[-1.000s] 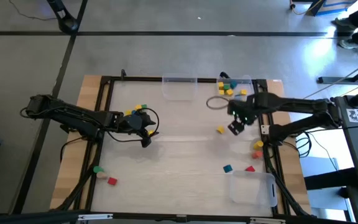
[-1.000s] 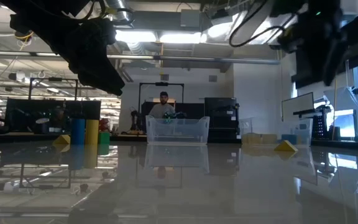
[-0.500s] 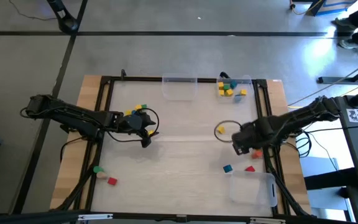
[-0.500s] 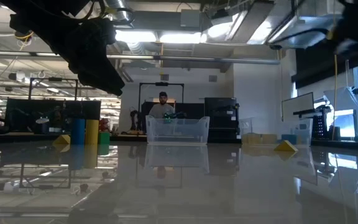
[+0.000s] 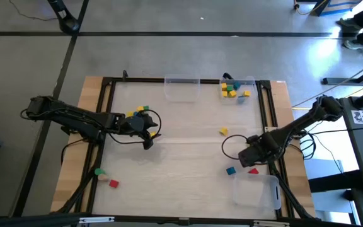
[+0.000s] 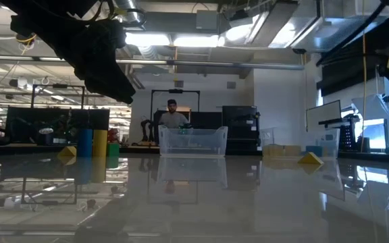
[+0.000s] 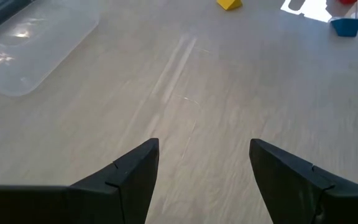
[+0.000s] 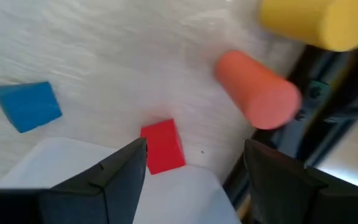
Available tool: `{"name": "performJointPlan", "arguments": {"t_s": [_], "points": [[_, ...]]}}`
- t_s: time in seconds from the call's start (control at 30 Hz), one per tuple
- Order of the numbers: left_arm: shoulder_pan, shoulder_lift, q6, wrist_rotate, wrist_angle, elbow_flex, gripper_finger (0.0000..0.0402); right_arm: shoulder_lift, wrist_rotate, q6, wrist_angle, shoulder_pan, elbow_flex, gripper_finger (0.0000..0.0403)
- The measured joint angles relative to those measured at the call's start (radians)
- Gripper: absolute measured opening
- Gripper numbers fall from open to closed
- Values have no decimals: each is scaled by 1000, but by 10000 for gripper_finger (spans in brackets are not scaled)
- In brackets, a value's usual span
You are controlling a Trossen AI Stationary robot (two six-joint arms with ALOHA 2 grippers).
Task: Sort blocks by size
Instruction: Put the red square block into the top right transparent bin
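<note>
Two grippers, both with fingers spread and nothing between them. Right gripper (image 5: pixel 252 155): low over the table's right side, near the front; its wrist view shows a red block (image 8: pixel 162 146) just ahead between the open fingers, a blue block (image 8: pixel 27 106) off to one side, and an orange cylinder (image 8: pixel 257 90) and a yellow cylinder (image 8: pixel 316 22) standing on end farther on by the table's frame. The red block, touching or just beside the front bin's edge, is judged the next pick; the right arm is far the nearer. Left gripper (image 5: pixel 145 135): waiting over the left-centre of the table. Clear bins, three: rear-right bin (image 5: pixel 251 82) holds a cluster of yellow, green and blue blocks; rear-centre bin (image 5: pixel 181 89) and front-right bin (image 5: pixel 257 192) show nothing inside. Loose items: one yellow block (image 5: pixel 223 131) at mid-table; green and red blocks (image 5: pixel 106 178) at front left.
</note>
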Motion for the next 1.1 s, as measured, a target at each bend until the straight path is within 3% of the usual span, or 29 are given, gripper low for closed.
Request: {"name": "performJointPlan", "arguments": {"t_s": [0.47,1.1], "points": [[0,0,-7,0,0,0,239,0,-59,-1,190,17,-83,266],[0,0,-7,0,-2,0,239,16,-95,-14,221,32,-85,266]]}}
